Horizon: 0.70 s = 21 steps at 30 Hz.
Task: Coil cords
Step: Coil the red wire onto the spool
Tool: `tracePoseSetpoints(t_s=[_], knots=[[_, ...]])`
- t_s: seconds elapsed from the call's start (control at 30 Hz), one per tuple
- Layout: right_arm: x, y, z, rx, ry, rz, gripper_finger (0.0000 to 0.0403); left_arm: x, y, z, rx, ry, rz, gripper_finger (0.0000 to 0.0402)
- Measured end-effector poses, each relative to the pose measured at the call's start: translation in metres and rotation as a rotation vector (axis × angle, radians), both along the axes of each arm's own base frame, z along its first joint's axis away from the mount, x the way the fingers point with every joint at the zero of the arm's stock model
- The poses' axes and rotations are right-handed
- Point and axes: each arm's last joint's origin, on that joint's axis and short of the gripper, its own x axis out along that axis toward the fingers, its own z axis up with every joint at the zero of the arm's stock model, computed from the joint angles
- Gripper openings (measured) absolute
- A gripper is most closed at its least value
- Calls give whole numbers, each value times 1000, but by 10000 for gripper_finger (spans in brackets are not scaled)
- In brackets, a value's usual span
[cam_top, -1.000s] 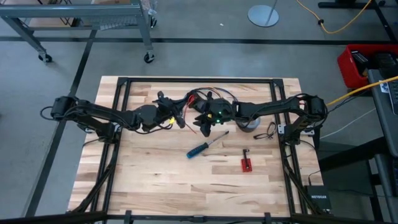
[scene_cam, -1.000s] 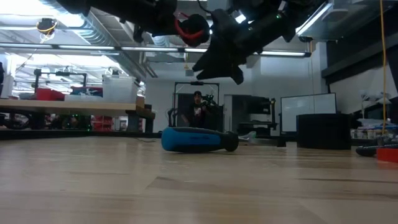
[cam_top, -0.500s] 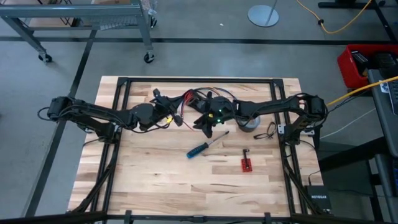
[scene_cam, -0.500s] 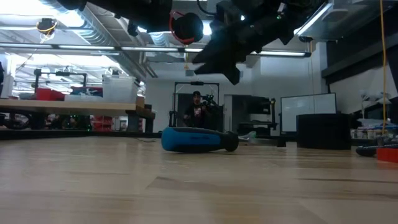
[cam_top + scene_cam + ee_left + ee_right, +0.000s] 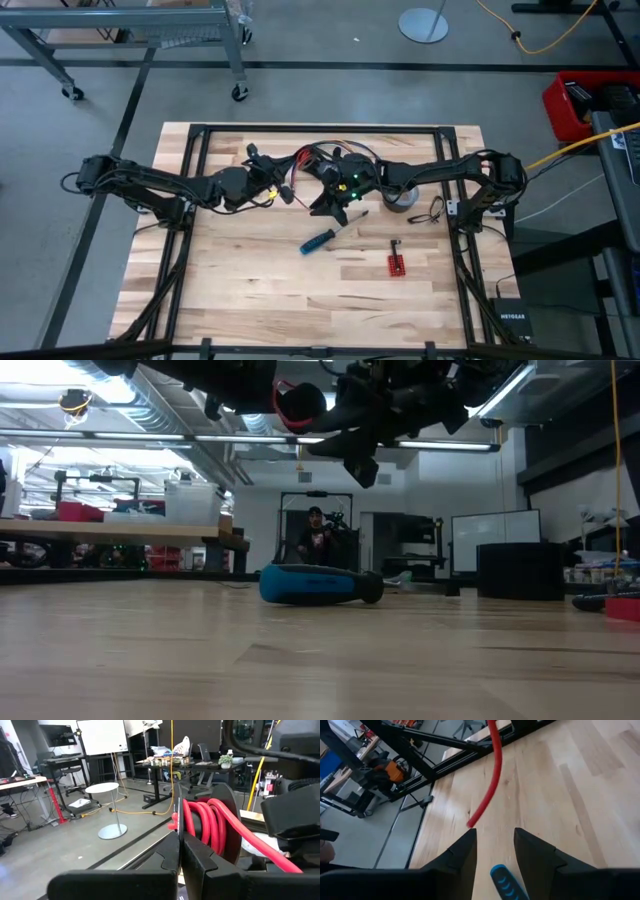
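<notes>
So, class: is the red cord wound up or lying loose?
Mostly wound: the red cord sits in several loops behind the shut left end effector, with one free end trailing.

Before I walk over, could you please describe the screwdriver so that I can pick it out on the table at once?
Start at the wooden table and find where the two dark arms meet near its middle. Just on the near side of that meeting point lies the screwdriver, flat on the wood and angled. Its bright blue handle sets it apart from the small red part to its right.
</notes>
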Motion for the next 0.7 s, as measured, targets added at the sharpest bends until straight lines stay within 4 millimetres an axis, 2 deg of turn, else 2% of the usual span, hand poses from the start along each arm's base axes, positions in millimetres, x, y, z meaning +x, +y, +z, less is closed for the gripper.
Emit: tracePoseSetpoints(t_s=[0.33,0.7], knots=[[2,1,7,9,-82,47,133,0,0,-1,-2,7,0,0],[1,3,6,34,-71,97,134,0,0,-1,-2,14,-1,0]])
